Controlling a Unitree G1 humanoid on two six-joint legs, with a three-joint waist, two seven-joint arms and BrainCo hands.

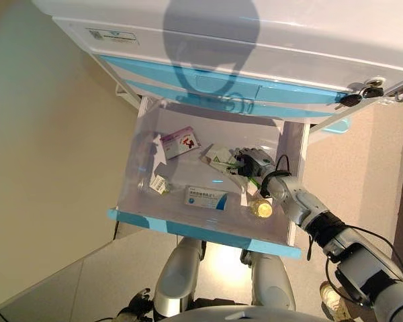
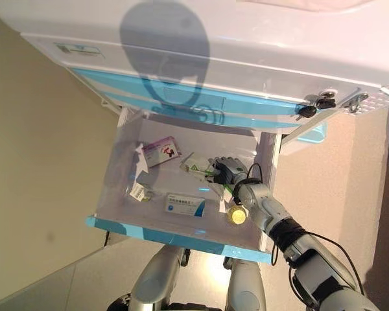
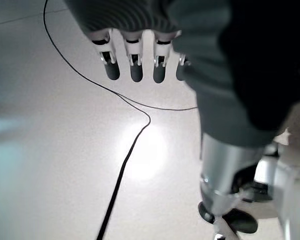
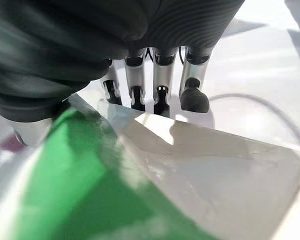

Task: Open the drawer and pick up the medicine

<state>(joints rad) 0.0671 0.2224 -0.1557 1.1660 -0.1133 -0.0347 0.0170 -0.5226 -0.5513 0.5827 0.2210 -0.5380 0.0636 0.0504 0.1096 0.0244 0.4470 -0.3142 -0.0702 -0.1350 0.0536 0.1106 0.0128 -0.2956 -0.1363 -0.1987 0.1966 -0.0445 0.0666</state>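
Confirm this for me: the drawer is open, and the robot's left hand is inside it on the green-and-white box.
Wrong hand. The drawer is open, but the right robot hand is inside it on the green-and-white box, as the left eye view shows. The left robot hand hangs over the floor.

No legible text anywhere. White label (image 1: pixel 113 34) on cabinet top, far left: print too small to read. Pink-and-white box (image 1: pixel 180 141) in open drawer (image 1: pixel 203 234), far left: markings unreadable. Blue-and-white box (image 1: pixel 206 198) near drawer front: dark lines of print, not readable. Small white packet (image 1: pixel 160 184) at left of drawer: barcode-like marks, no digits legible. Green-and-white box (image 1: pixel 220 158) by right hand (image 1: pixel 250 164): green mark only, no words made out.
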